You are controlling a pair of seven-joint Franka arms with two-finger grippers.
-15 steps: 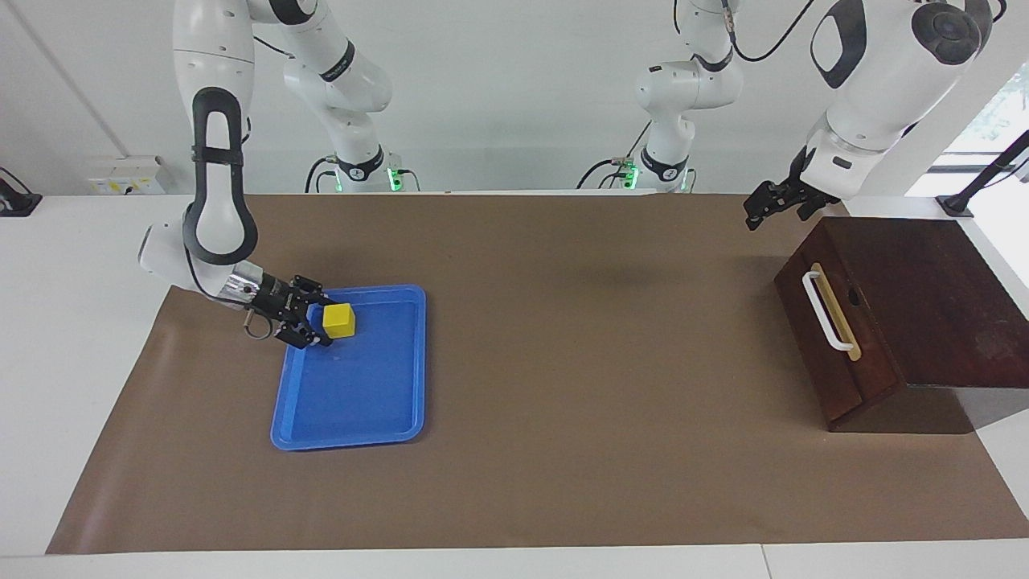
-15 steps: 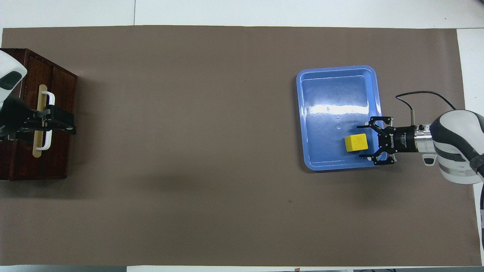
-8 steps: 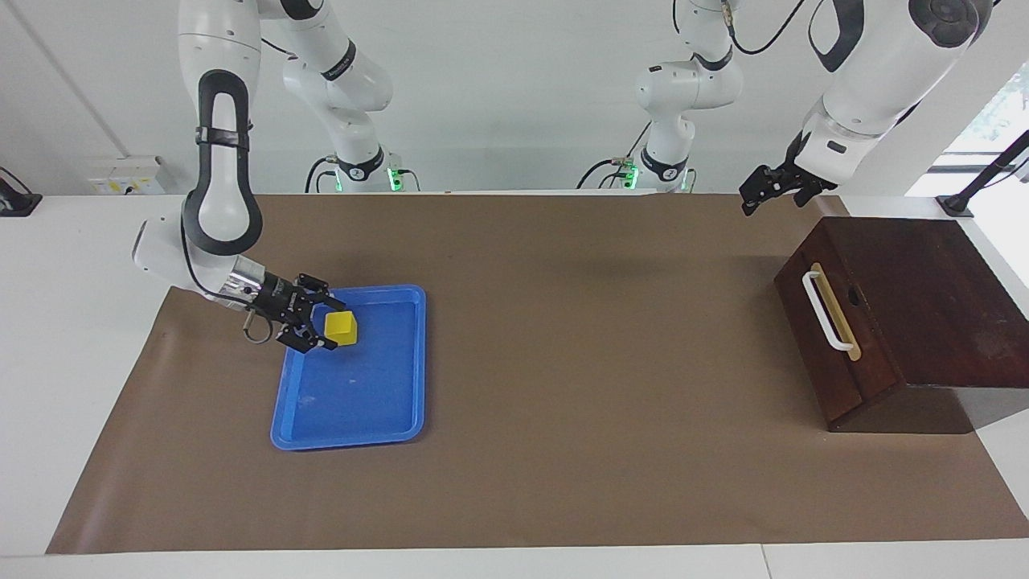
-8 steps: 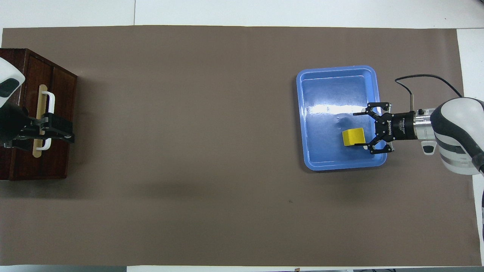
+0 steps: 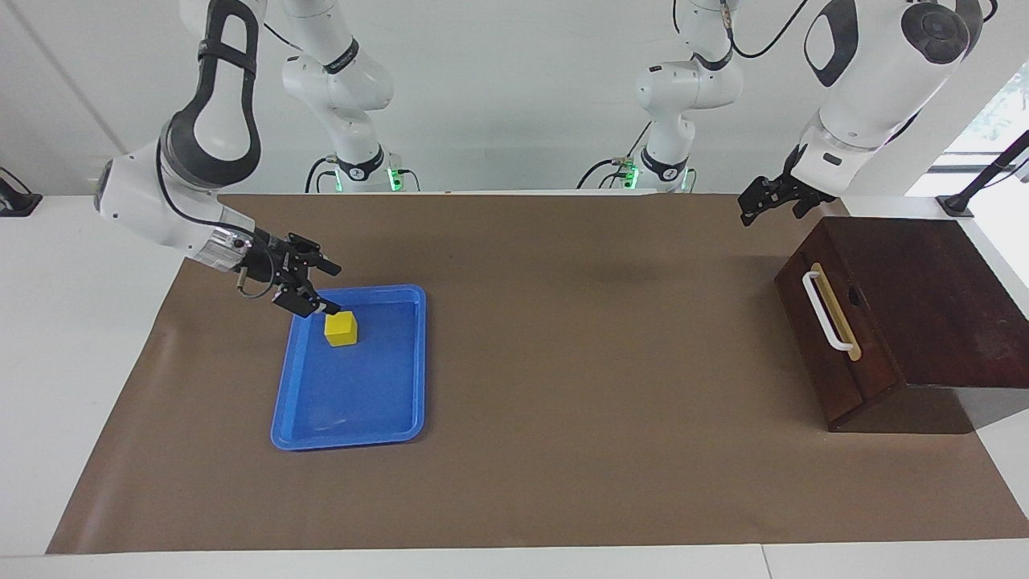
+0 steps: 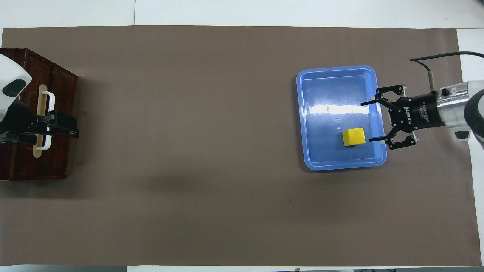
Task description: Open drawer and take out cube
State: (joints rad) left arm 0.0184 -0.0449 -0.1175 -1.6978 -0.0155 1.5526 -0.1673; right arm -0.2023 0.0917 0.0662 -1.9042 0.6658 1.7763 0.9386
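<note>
Right claw [image 5: 325, 285] agape; yellow cube [image 5: 341, 329] lies in tray [image 5: 378, 418].

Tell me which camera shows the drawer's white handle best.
The facing view: the drawer shows its whole front there, shut, with the white handle unobstructed. In the overhead view the left gripper, raised above it, covers the middle of the handle, so only its ends show.

drawer [image 6: 41, 117] handle part-covered by left gripper [image 6: 72, 128] | inside hidden

wall [image 5: 514, 96]: white | table [image 5: 48, 362]: white (brown mat [image 5: 563, 450]) | window [image 5: 1001, 104]: bright
</note>
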